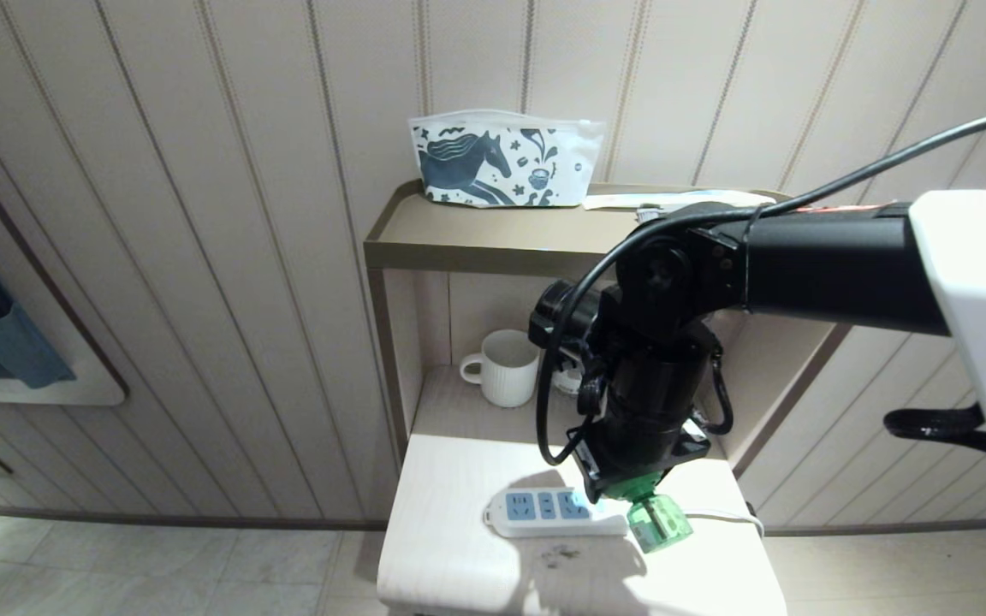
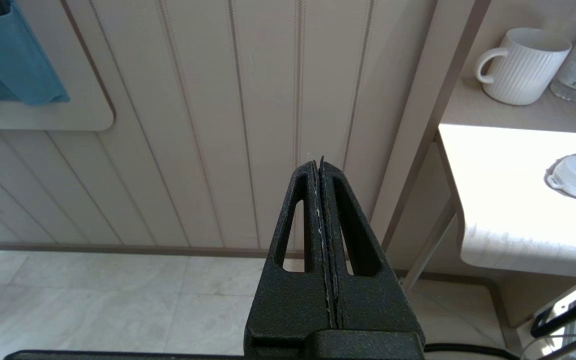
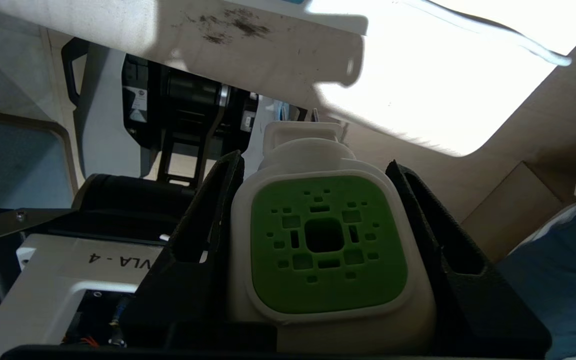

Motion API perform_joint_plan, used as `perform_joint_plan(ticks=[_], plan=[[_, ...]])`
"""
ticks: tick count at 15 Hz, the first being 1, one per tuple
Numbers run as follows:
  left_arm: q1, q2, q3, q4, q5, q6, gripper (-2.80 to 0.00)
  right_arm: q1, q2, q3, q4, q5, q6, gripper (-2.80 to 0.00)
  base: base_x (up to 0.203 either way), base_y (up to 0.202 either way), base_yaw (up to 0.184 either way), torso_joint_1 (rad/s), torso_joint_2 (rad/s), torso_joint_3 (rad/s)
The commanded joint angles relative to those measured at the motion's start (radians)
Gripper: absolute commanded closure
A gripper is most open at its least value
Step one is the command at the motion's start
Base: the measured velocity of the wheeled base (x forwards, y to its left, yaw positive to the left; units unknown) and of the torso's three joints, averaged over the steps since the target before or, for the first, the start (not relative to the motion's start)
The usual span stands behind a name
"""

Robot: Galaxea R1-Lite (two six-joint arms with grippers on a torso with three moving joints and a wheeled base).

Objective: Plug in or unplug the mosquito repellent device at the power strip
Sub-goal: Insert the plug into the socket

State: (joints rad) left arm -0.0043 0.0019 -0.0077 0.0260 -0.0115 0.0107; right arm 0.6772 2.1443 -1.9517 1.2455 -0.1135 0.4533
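green-topped mosquito repellent device (image 3: 325, 245) sits clenched in the right gripper (image 1: 640, 489) fingers beside the power strip (image 1: 544, 512); left gripper (image 2: 320, 172) fingers pressed together.

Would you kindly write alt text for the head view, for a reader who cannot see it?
The right gripper, reaching down from the right, holds the green mosquito repellent device tilted just beside the end of the white power strip on a pale table. Behind, a white mug stands on a lower shelf and a horse-print pouch on the top shelf.
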Motion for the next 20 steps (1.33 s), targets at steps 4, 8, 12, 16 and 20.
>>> perform_joint_plan(ticks=[4,8,12,16,20], plan=[[0.0,0.0,0.0,0.0,0.0,0.0,0.0,-0.01,0.107,-0.002,0.002,0.12,0.126,0.0,0.0,0.0,0.0,0.0,0.0,0.0],[0.0,0.001,0.0,0.0,0.0,0.001,0.0,-0.041,0.134,-0.006,-0.021,0.167,0.147,0.0,0.0,0.0,0.0,0.0,0.0,0.0],[0.0,0.0,0.0,0.0,-0.001,0.0,0.0,-0.059,0.138,-0.007,-0.078,0.143,0.124,0.0,0.0,0.0,0.0,0.0,0.0,0.0],[0.0,0.001,0.0,0.0,0.001,0.0,0.0,-0.079,0.152,-0.007,-0.113,0.087,0.068,0.0,0.0,0.0,0.0,0.0,0.0,0.0],[0.0,0.0,0.0,0.0,0.0,0.0,0.0,-0.085,0.166,-0.007,-0.125,0.081,0.026,0.0,0.0,0.0,0.0,0.0,0.0,0.0]])
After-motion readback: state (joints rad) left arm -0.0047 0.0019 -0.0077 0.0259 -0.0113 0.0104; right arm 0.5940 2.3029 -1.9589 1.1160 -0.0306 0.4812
